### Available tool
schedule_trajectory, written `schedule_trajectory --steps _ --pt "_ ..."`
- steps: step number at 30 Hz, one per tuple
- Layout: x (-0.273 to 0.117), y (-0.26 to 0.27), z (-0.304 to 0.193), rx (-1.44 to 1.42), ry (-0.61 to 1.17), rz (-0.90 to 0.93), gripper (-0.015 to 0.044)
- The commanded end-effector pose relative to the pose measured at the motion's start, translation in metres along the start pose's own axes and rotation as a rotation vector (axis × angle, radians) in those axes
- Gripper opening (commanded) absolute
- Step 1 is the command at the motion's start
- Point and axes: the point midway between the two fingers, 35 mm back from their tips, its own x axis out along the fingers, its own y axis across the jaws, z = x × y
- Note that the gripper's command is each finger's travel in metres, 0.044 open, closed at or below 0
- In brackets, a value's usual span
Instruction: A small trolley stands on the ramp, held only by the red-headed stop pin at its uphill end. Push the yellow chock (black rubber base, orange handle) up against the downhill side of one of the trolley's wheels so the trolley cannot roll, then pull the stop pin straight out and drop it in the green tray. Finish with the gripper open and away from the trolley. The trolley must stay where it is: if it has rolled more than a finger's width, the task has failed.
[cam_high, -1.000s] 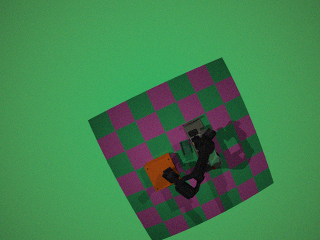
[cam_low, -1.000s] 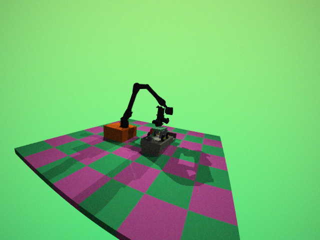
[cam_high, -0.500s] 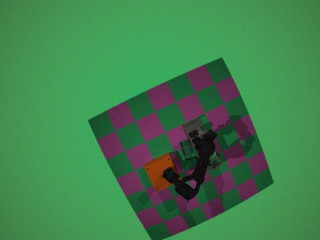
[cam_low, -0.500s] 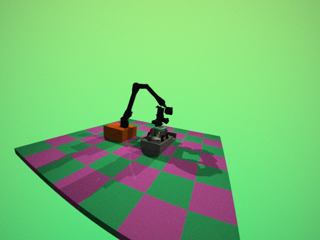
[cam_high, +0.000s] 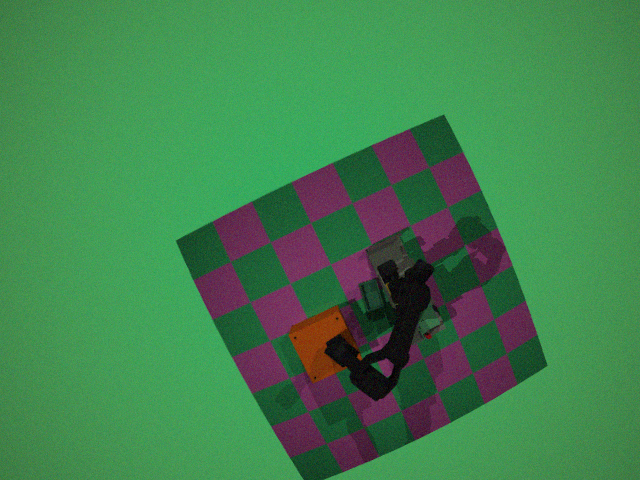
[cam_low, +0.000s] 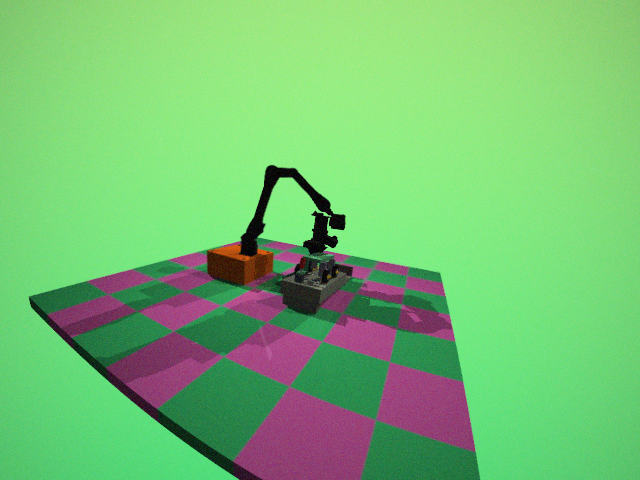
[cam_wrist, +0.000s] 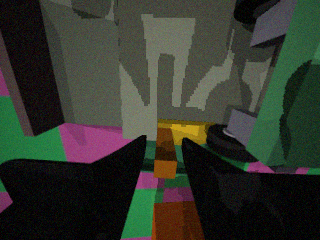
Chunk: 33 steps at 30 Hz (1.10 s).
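Note:
The yellow chock (cam_wrist: 192, 134) lies at the ramp's side edge in the wrist view, its right end close beside a black trolley wheel (cam_wrist: 227, 142); contact is unclear. Its orange handle (cam_wrist: 165, 167) stands between the fingertips of my gripper (cam_wrist: 164, 140) (cam_low: 315, 251), which are parted with small gaps on both sides. The green-topped trolley (cam_low: 323, 256) (cam_wrist: 295, 127) stands on the grey ramp (cam_high: 385, 250) (cam_low: 299, 296) (cam_wrist: 90, 75). The stop pin's red head (cam_high: 428, 335) shows at the ramp's other end. The green tray (cam_high: 370, 296) looks empty.
The orange base box (cam_high: 320, 347) (cam_low: 225, 266) carries the arm. A dark raised wall (cam_wrist: 31, 65) (cam_low: 347, 269) crosses the ramp's low end. The tray stands between the ramp and the base box. The arm hides part of the ramp from above.

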Motion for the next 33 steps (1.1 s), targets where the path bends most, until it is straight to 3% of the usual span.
schedule_trajectory --steps 1,21,25,29,33 --pt "-0.005 0.000 0.000 0.001 -0.002 -0.002 0.0190" --pt "-0.060 0.001 0.000 0.000 -0.005 -0.006 0.0190" --pt "-0.053 0.001 -0.002 -0.004 0.003 -0.006 0.0295" --pt "-0.075 -0.012 0.015 0.045 -0.078 0.040 0.0190" --pt "-0.078 -0.025 0.022 -0.051 -0.091 0.024 0.0190"
